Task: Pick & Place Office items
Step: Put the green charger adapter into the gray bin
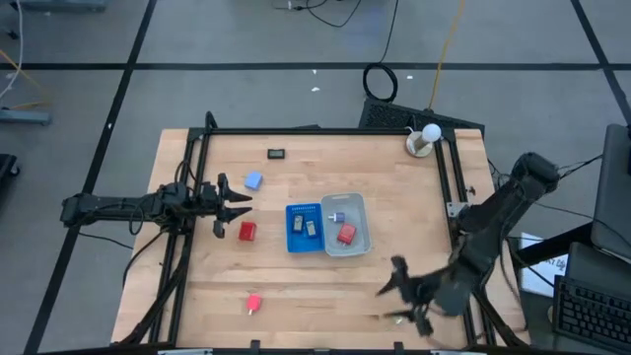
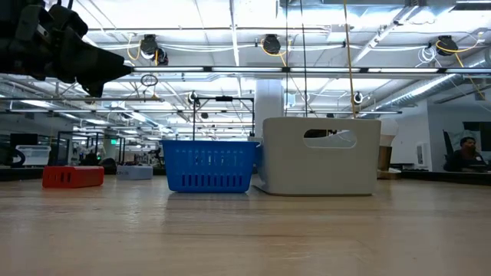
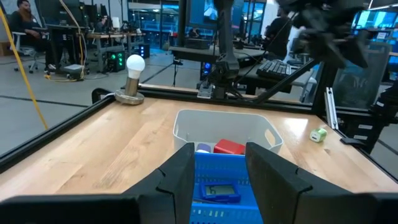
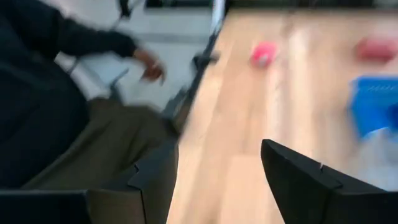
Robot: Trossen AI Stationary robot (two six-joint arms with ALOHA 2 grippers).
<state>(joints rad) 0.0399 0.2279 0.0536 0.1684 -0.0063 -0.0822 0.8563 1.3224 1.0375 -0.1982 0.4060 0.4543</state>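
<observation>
I am viewing the table (image 1: pixel 394 187) from above; my left gripper (image 1: pixel 235 206) is hovering over the left side, its jaws standing open and empty; a red block (image 1: pixel 246 232) is lying just beside those jaws on the near side; a pale blue block (image 1: pixel 253 181) is lying just beyond them on the far side. Straight ahead of the left jaws the blue tray (image 1: pixel 295 243) is sitting on the wood, touching the clear tray (image 1: pixel 367 235) behind it; in the left wrist view the blue tray (image 3: pixel 219 168) is showing between the two fingers (image 3: pixel 181 177), holding a dark flat piece with a small display (image 3: pixel 219 191); the clear tray (image 3: pixel 186 122) is holding a red block (image 3: pixel 229 148).

My right gripper (image 1: pixel 405 299) is hanging over the near right corner, well apart from both trays; its jaws are standing open and holding nothing; a small red piece (image 1: pixel 253 304) is lying well ahead of them near the front edge. A black flat rectangle (image 1: pixel 277 153) is lying near the far edge, well apart from either gripper; a lamp bulb on its base (image 1: pixel 425 138) is standing at the far right corner; a small green piece (image 3: pixel 319 134) is resting on the wood well apart from the clear tray. In the right wrist view a person's hand (image 4: pixel 149 65) is showing beyond the table edge.
</observation>
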